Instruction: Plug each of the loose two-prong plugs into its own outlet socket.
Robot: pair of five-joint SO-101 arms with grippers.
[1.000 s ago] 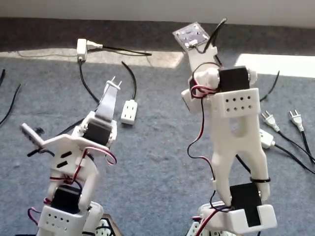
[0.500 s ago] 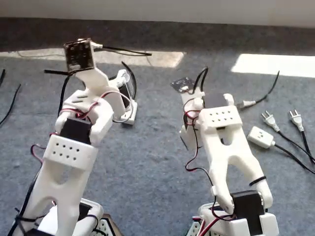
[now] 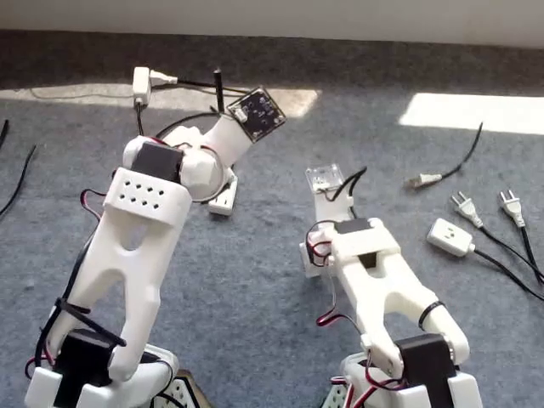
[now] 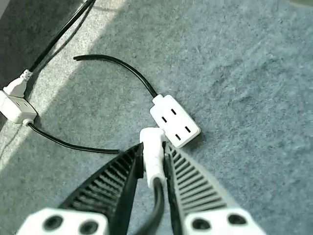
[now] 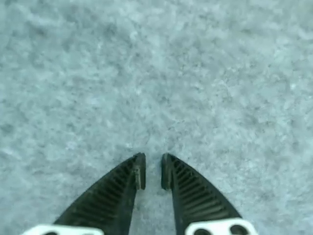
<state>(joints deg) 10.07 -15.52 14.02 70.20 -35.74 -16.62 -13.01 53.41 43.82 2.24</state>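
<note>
My left gripper [image 4: 153, 147] is shut on a white two-prong plug [image 4: 153, 164] with a black cord. The plug's front end sits just short of a white outlet socket [image 4: 174, 121] lying on the grey carpet. In the high view the left arm [image 3: 144, 221] stretches out over that socket [image 3: 223, 200]. My right gripper [image 5: 152, 169] hangs low over bare carpet, fingers close together with nothing between them. The right arm [image 3: 374, 272] is folded down at centre. Two loose white plugs [image 3: 461, 204] [image 3: 509, 202] lie at the right beside another white socket [image 3: 448, 236].
A further plug on a black cord [image 3: 422, 180] lies right of centre. At the far left a plug sits in a white socket [image 3: 141, 85], with black cords trailing from it. Black cords also run off the right edge.
The left arm came down from a raised pose and carried the plug forward to the socket. The right arm came down from its raised pose to just above the carpet.
</note>
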